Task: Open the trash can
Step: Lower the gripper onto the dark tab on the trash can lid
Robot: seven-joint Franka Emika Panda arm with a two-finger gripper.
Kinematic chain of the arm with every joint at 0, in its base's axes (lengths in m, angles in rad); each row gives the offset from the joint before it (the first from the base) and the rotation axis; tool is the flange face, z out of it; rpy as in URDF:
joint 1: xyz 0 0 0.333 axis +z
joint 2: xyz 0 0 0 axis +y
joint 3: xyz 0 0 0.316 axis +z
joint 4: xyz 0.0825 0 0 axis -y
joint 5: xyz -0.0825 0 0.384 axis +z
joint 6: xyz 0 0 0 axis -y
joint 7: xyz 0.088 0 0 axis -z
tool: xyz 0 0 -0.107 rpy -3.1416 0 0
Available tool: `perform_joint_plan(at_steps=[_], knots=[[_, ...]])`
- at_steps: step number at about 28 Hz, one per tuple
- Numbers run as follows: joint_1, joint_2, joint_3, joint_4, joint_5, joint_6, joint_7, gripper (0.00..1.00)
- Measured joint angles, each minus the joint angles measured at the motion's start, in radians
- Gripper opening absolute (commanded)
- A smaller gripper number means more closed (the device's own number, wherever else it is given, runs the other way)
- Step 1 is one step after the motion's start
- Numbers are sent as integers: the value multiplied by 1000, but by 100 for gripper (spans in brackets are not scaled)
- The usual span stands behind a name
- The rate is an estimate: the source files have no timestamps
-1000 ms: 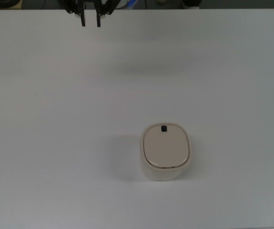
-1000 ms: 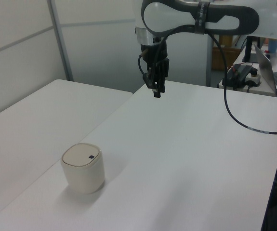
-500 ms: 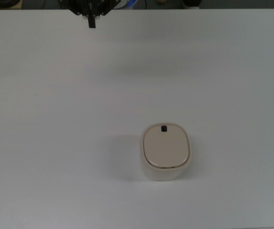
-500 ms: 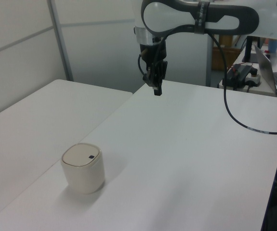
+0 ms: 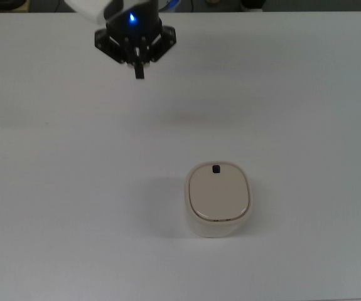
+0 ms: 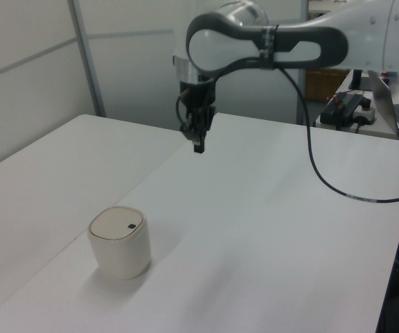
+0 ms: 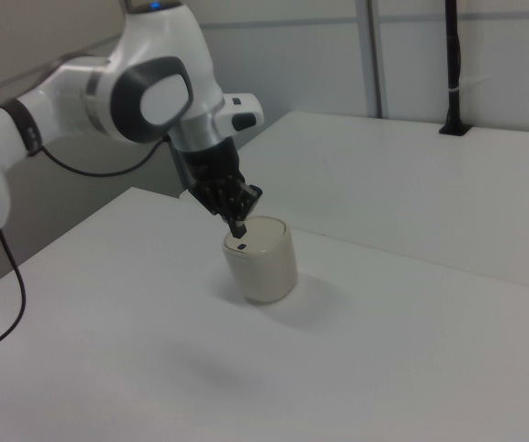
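In the upper left of the top view we see the gripper with jaws clenched together, grasping nothing. Right of centre and lower, well apart, the trash can sits lid-closed on the white counter.

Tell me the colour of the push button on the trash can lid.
Black, on the beige lid of the trash can; the button shows best in the top view.
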Motion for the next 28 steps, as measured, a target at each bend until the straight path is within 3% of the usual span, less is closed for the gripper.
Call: perform_joint_plan(at_steps=[13,19,28], knots=[[13,157,95,-3,5,274,41,0],[15,195,121,-3,5,403,44,0],[53,260,138,-3,0,452,49,0]])
